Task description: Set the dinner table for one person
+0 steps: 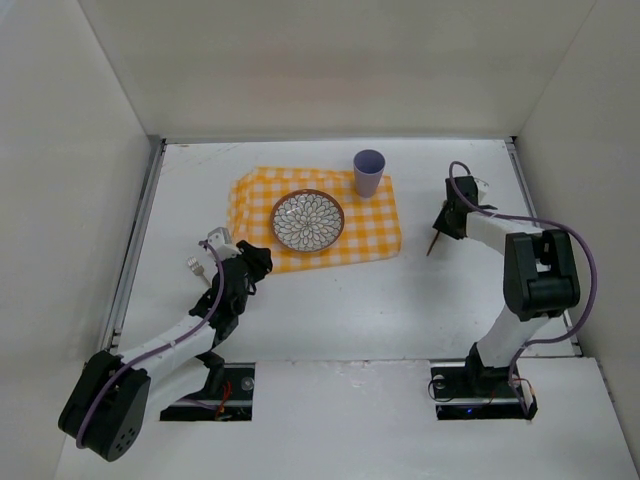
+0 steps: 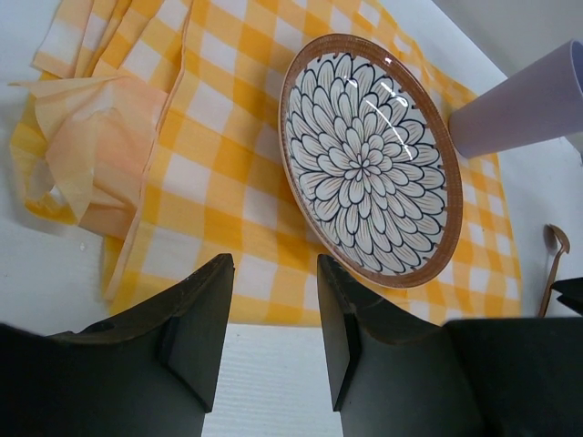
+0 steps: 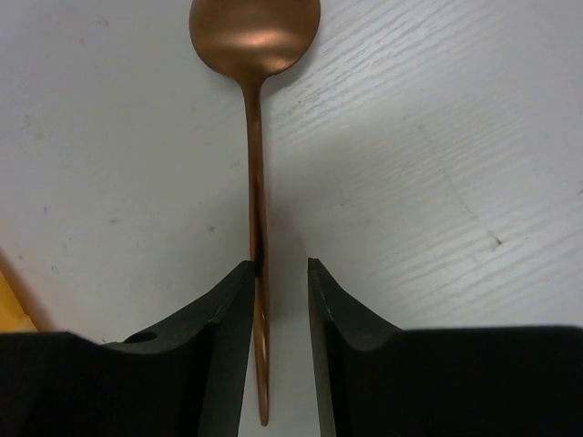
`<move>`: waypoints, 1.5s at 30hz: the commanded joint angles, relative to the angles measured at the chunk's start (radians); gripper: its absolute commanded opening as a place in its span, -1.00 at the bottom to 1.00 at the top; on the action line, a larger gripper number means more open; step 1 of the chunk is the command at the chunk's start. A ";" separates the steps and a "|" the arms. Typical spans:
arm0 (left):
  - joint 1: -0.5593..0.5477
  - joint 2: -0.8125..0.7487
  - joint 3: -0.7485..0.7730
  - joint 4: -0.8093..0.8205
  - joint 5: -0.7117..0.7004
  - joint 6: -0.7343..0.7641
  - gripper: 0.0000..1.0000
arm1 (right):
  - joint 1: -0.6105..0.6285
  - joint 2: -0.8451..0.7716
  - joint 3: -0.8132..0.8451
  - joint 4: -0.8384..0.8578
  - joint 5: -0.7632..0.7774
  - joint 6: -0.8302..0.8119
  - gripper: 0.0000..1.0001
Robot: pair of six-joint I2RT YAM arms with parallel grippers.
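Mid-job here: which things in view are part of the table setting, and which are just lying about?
Job: table, cloth, plate, cup, spoon, fork, napkin.
Lying about: nothing.

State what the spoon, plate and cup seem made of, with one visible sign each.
Spoon: likely metal, copper-toned satin finish; soft glint on its bowl. Plate: probably glazed ceramic; sharp highlights over the painted petals. Cup: perhaps plastic, matte lilac; no glints.

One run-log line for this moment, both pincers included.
left pincer: open, empty, by cloth corner | right pincer: open astride spoon handle | plate, cup: on cloth
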 commanded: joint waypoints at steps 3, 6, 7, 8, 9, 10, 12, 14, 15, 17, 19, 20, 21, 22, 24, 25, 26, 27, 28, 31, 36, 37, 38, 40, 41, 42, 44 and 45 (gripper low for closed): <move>-0.010 0.006 0.008 0.052 -0.027 -0.001 -0.20 | 0.005 -0.002 -0.007 0.143 -0.025 -0.007 -0.28; -0.018 0.010 0.013 0.052 -0.027 -0.001 -0.20 | 0.002 0.008 -0.014 0.151 -0.029 -0.007 -0.28; -0.021 0.010 0.013 0.054 -0.030 0.003 -0.20 | 0.002 0.013 -0.014 0.151 -0.029 -0.007 -0.28; -0.019 0.016 0.013 0.058 -0.031 0.003 -0.20 | -0.001 0.024 -0.009 0.149 -0.029 -0.009 -0.29; -0.015 0.022 0.011 0.063 -0.030 0.003 -0.20 | -0.002 0.033 -0.001 0.145 -0.029 -0.010 -0.31; -0.010 0.026 0.011 0.065 -0.022 0.000 -0.20 | -0.006 0.041 0.006 0.140 -0.029 -0.010 -0.34; -0.012 0.018 0.011 0.065 -0.024 0.002 -0.20 | -0.006 0.053 0.011 0.137 -0.029 -0.012 -0.39; -0.016 0.012 0.010 0.065 -0.031 0.006 -0.20 | -0.007 0.065 0.020 0.131 -0.031 -0.012 -0.44; -0.009 0.012 0.008 0.065 -0.030 0.006 -0.20 | -0.007 0.077 0.031 0.123 -0.034 -0.014 -0.47; -0.004 0.010 0.007 0.061 -0.022 0.000 -0.20 | -0.007 0.091 0.042 0.111 -0.034 -0.015 -0.58; -0.005 0.004 0.007 0.063 -0.025 0.002 -0.20 | -0.004 0.085 0.036 0.116 -0.025 -0.007 -0.76; -0.010 0.004 0.005 0.065 -0.030 0.005 -0.20 | -0.004 0.072 0.028 0.120 -0.019 -0.004 -0.82; -0.010 0.010 0.005 0.065 -0.031 0.005 -0.20 | -0.004 0.047 0.020 0.120 -0.013 0.002 -0.85; -0.004 0.018 0.007 0.065 -0.024 0.003 -0.20 | -0.002 0.018 0.011 0.123 -0.003 0.003 -0.88; -0.002 0.022 0.008 0.065 -0.017 -0.001 -0.20 | -0.002 -0.060 -0.001 0.116 0.015 -0.007 -0.90; -0.005 0.021 0.010 0.065 -0.017 -0.001 -0.20 | 0.005 -0.101 -0.007 0.107 0.015 -0.015 -0.90; -0.007 0.021 0.010 0.065 -0.019 -0.001 -0.20 | 0.016 -0.143 -0.015 0.093 0.009 -0.024 -0.90; -0.010 0.022 0.011 0.065 -0.024 -0.001 -0.20 | 0.036 -0.181 -0.021 0.071 0.006 -0.032 -0.90; -0.009 0.026 0.011 0.065 -0.019 -0.001 -0.20 | 0.065 -0.221 -0.030 0.048 0.004 -0.038 -0.89; -0.005 0.015 0.010 0.063 -0.013 -0.006 -0.20 | 0.158 -0.280 -0.070 0.027 0.003 -0.047 -0.88; -0.004 0.024 0.010 0.065 -0.013 -0.006 -0.20 | 0.365 -0.330 -0.135 0.027 0.000 -0.003 -0.88; -0.004 0.027 0.013 0.062 -0.011 -0.009 -0.20 | 0.407 -0.332 -0.142 0.033 0.000 0.005 -0.88; -0.008 0.027 0.013 0.063 -0.011 -0.010 -0.20 | 0.451 -0.332 -0.147 0.043 0.004 0.022 -0.88; -0.015 0.026 0.013 0.065 -0.020 -0.010 -0.20 | 0.525 -0.329 -0.152 0.076 0.000 0.054 -0.88; -0.015 0.030 0.014 0.065 -0.021 -0.010 -0.20 | 0.551 -0.321 -0.146 0.096 -0.002 0.060 -0.88; -0.013 0.033 0.016 0.065 -0.017 -0.010 -0.20 | 0.571 -0.311 -0.135 0.114 -0.002 0.062 -0.88; -0.013 0.030 0.014 0.065 -0.011 -0.012 -0.20 | 0.587 -0.272 -0.106 0.145 -0.005 0.065 -0.89; -0.016 0.024 0.014 0.065 -0.017 -0.010 -0.20 | 0.587 -0.248 -0.087 0.154 -0.011 0.065 -0.89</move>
